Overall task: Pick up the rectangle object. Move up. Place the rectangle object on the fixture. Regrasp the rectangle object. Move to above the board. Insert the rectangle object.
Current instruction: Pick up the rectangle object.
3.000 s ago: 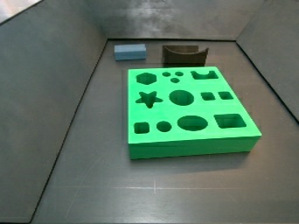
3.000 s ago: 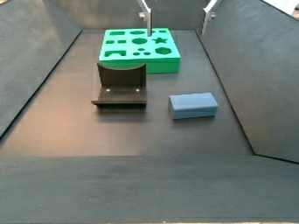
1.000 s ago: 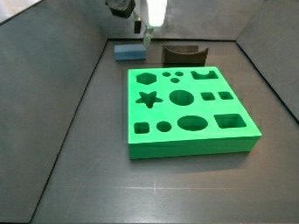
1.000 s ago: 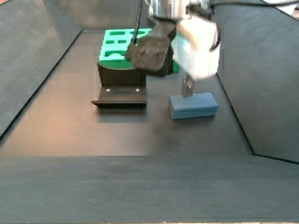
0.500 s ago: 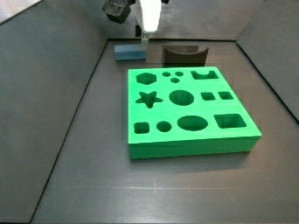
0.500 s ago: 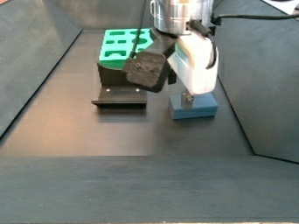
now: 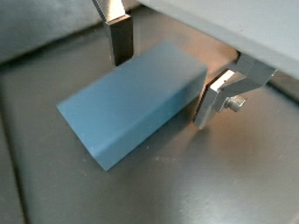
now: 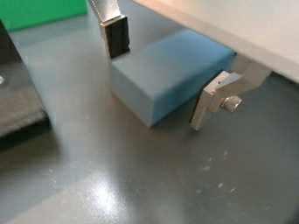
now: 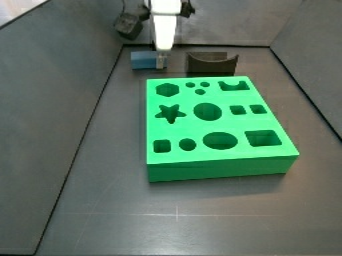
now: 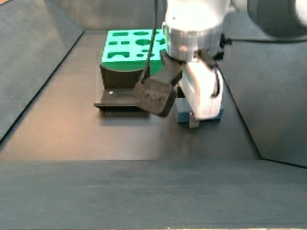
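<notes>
The rectangle object is a light blue-grey block lying flat on the dark floor, and it also shows in a wrist view. My gripper is down around it, open, with one finger on each long side and narrow gaps to the block. In a side view the gripper hides most of the block. In the other side view the gripper covers nearly all of the block. The dark fixture stands beside the block. The green board lies apart from both.
Grey walls enclose the floor on the sides. The fixture sits left of the block and in front of the board in a side view. A wrist view shows the fixture's edge and a corner of the board.
My gripper has come down from above the block until its fingers straddle it at floor level. The block, fixture and board have not moved.
</notes>
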